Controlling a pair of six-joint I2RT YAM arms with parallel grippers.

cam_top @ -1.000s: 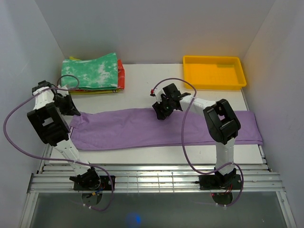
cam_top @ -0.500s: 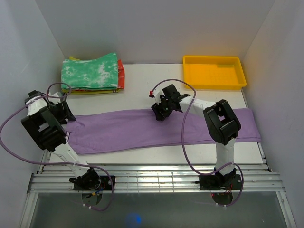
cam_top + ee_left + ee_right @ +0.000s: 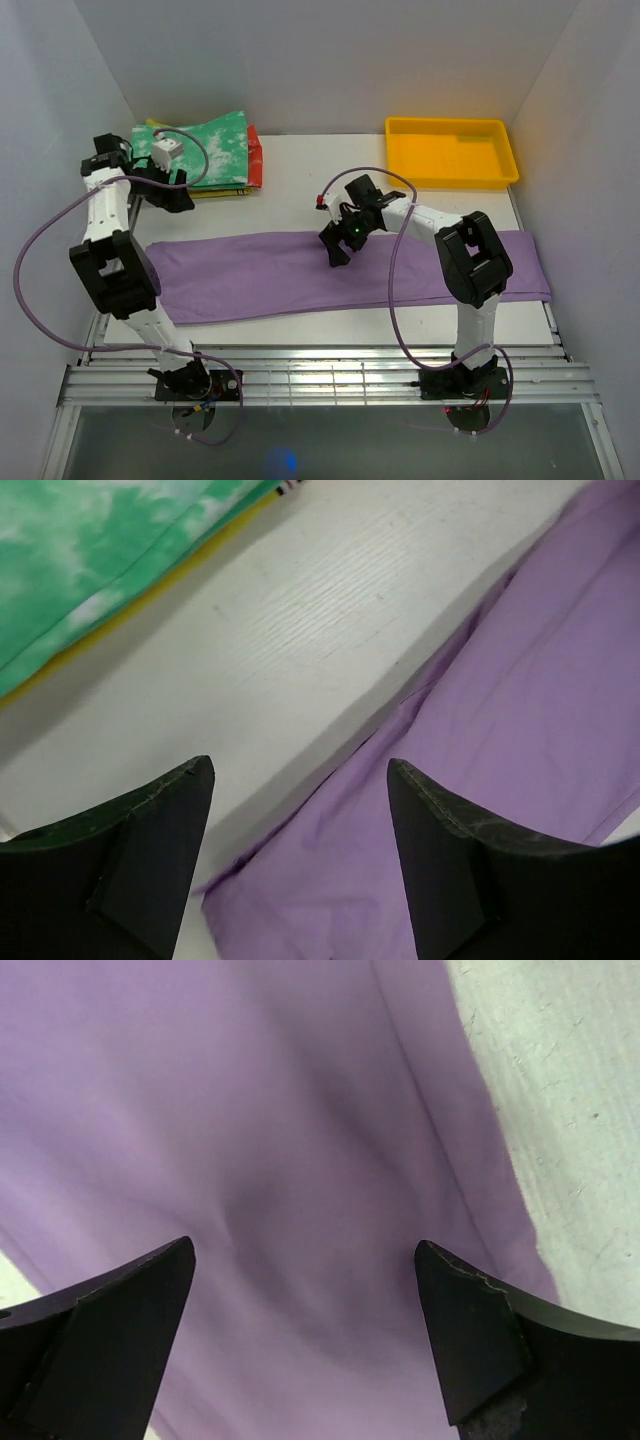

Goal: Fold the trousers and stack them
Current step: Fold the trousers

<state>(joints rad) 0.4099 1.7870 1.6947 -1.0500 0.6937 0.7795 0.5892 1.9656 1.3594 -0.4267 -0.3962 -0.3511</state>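
Observation:
The lilac-purple trousers [image 3: 300, 275] lie flat as one long band across the table, from the left side to the right edge. My left gripper [image 3: 183, 198] hangs open above the bare table just behind the trousers' left end. In the left wrist view the left gripper [image 3: 300, 780] holds nothing, and the trousers [image 3: 500, 730] lie below its dark fingers [image 3: 150, 860]. My right gripper [image 3: 335, 252] is open over the band's far edge near the middle. In the right wrist view the right gripper [image 3: 302, 1260] is empty, with the trousers [image 3: 300, 1110] beneath.
A stack of folded garments [image 3: 200, 150], mottled green and white on top with red and yellow under it, sits at the back left. Its green top [image 3: 100, 540] shows in the left wrist view. A yellow tray [image 3: 450, 150] stands at the back right. White walls close both sides.
The left gripper opened, let go of the trousers' left end and lifted back toward the green stack. The right gripper opened wide over the cloth. The band now lies flat.

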